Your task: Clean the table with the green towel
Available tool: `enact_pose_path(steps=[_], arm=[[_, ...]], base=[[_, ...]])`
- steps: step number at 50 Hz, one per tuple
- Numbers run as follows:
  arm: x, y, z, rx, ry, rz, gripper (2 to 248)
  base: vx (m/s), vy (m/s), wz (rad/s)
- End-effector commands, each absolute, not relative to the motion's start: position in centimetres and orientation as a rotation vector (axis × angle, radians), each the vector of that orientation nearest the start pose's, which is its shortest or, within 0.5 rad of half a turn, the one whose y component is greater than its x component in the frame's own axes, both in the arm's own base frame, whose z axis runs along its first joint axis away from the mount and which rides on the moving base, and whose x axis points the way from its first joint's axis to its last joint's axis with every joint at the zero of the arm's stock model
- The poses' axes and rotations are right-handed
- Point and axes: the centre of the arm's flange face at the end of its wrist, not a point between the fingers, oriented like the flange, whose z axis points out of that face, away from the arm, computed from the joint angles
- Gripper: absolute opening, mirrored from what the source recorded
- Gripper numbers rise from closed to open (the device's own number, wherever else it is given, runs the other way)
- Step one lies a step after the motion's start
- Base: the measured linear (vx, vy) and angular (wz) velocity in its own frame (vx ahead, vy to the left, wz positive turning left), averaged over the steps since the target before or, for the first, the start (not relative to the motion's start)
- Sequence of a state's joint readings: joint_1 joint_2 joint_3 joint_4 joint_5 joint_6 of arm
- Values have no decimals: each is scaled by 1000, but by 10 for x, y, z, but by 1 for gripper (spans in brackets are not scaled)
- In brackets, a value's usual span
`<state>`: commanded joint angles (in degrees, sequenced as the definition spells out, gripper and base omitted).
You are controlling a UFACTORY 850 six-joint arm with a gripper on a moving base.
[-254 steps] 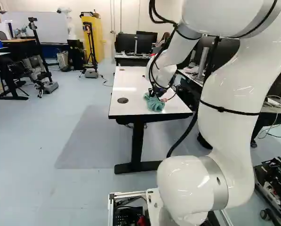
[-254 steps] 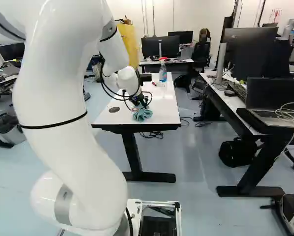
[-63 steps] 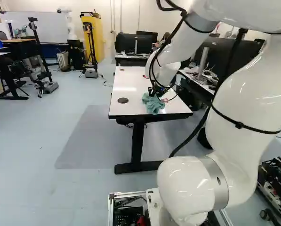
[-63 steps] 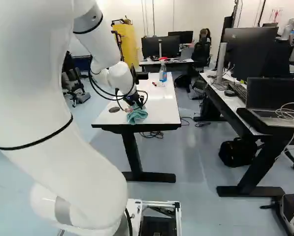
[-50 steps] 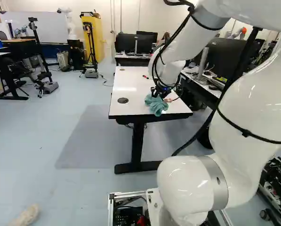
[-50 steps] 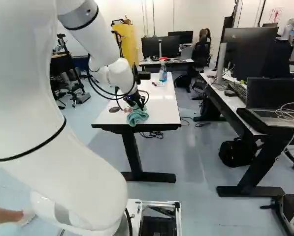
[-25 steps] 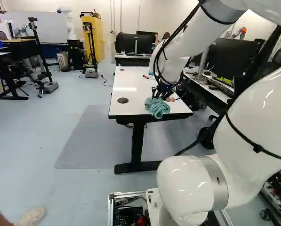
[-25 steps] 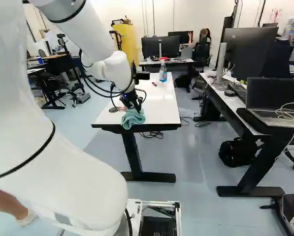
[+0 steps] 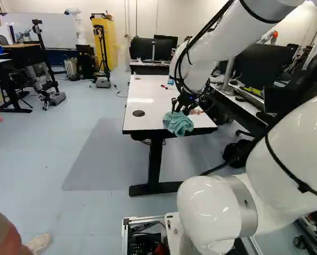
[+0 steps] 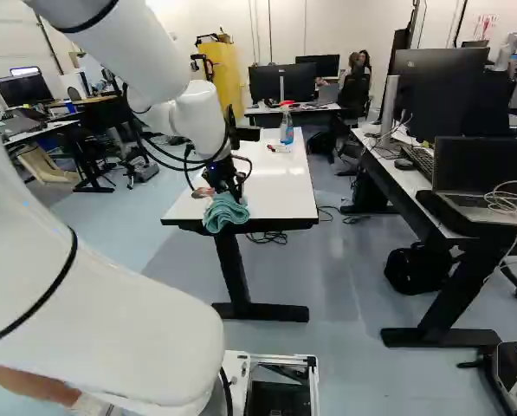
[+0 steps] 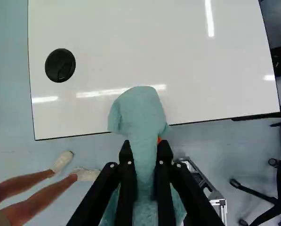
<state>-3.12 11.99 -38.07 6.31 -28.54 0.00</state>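
The gripper (image 9: 180,107) is over the near end of the white table (image 9: 147,119) in the left base view. In the wrist view both fingers of the gripper (image 11: 145,148) pinch the green towel (image 11: 140,113) from two sides. Bunched cloth shows ahead of the fingertips, lying across the table's near edge, and more hangs loose around the fingers. In the right base view the towel (image 10: 226,212) covers part of that edge. Whether its underside rests on the tabletop is hidden.
A spray bottle (image 10: 287,127) and a red marker (image 10: 272,148) lie or stand farther back on the table. A black cable cap (image 11: 60,65) is set in the tabletop. A person's legs (image 11: 39,183) are close beside the base. Another desk (image 10: 405,169) stands right.
The arm has drawn the towel toward the table's near edge, and leftward in the right base view. The towel stays gripped. A person's legs have come closer at the left. The base has not moved.
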Motion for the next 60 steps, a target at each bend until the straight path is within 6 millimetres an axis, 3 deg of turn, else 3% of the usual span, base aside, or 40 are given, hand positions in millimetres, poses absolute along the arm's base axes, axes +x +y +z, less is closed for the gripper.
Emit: enact_pose_path(steps=[19, 46, 60], arm=[[380, 2, 504, -3014, 142, -588, 47], [424, 46, 512, -2952, -11, -779, 47], [436, 70, 514, -2920, -83, -837, 47]], base=[[0, 0, 0], [0, 0, 0], [0, 0, 0]])
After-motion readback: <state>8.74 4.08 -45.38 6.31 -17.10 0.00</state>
